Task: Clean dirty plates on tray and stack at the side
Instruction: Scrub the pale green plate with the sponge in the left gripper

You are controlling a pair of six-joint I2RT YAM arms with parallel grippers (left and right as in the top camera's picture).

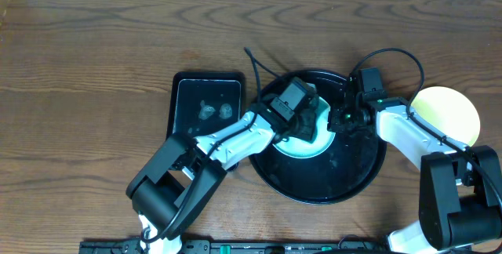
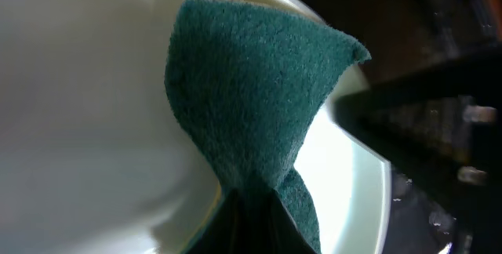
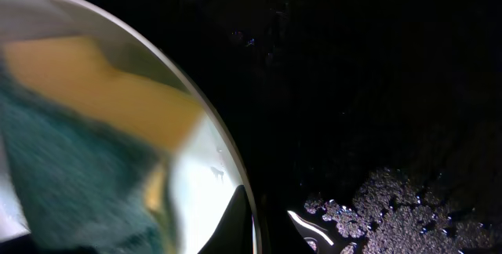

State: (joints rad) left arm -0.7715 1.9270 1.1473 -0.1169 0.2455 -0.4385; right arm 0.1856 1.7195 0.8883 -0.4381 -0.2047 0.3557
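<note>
Green sponge (image 2: 251, 89) being pinched tight in left gripper (image 1: 300, 111), pressing on pale plate (image 2: 78, 128); plate sitting inside black tray (image 1: 314, 183); right gripper (image 1: 346, 117) closed at plate's right rim, seemingly clamping it, view too dark for certainty; yellow plate (image 1: 447, 113) lying on table (image 1: 94, 66) beside tray. Risk: hard scrubbing dragging plate out of thin rim grip, sliding across wet tray; sponge slipping from pinch.

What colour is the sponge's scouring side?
Dark green; the sponge shows best in the left wrist view.
</note>
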